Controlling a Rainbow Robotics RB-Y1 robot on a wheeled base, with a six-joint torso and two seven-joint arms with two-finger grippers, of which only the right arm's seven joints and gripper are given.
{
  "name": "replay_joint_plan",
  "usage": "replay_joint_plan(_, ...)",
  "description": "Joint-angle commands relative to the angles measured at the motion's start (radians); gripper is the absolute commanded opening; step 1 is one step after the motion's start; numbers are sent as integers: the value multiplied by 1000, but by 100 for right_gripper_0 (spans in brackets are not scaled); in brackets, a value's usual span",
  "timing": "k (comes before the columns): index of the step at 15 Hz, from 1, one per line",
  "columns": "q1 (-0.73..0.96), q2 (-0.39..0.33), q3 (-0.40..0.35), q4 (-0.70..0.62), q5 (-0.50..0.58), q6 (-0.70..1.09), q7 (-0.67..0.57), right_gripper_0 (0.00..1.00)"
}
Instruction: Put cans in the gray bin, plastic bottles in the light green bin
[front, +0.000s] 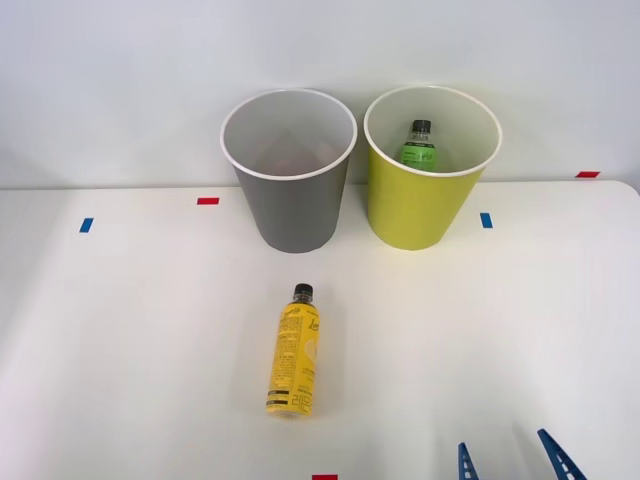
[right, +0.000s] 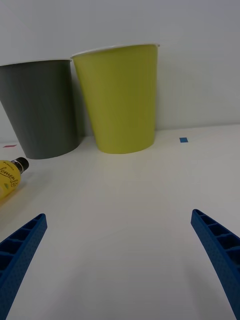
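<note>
A yellow-labelled plastic bottle lies on its side on the white table, black cap toward the bins; its cap end also shows in the wrist view. A green-labelled bottle stands inside the light green bin at the back right, hidden by the bin's side in the wrist view. The gray bin stands to its left, with nothing visible inside. No cans are in view. My right gripper is open near the table's front edge, right of the lying bottle, fingers spread wide and holding nothing.
Small red tape marks and blue tape marks dot the white table. A plain white wall rises right behind the bins. Open tabletop lies between the gripper and the bins.
</note>
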Motion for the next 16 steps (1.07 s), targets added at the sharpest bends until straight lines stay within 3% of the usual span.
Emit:
replay_joint_plan(1,-27,12,3,35,-48,17,3,100)
replay_joint_plan(5,-25,-74,66,-29,-71,36,-5,100)
replay_joint_plan(7,-53,-157,94,-143,-106,197,-14,100)
replay_joint_plan(12,-198,-407,129,-361,-397,539,1,100)
replay_joint_plan(15,-283,-531,75,-509,-540,844,-16,100)
replay_joint_plan(16,-314,-544,43,-560,-589,984,-25,100)
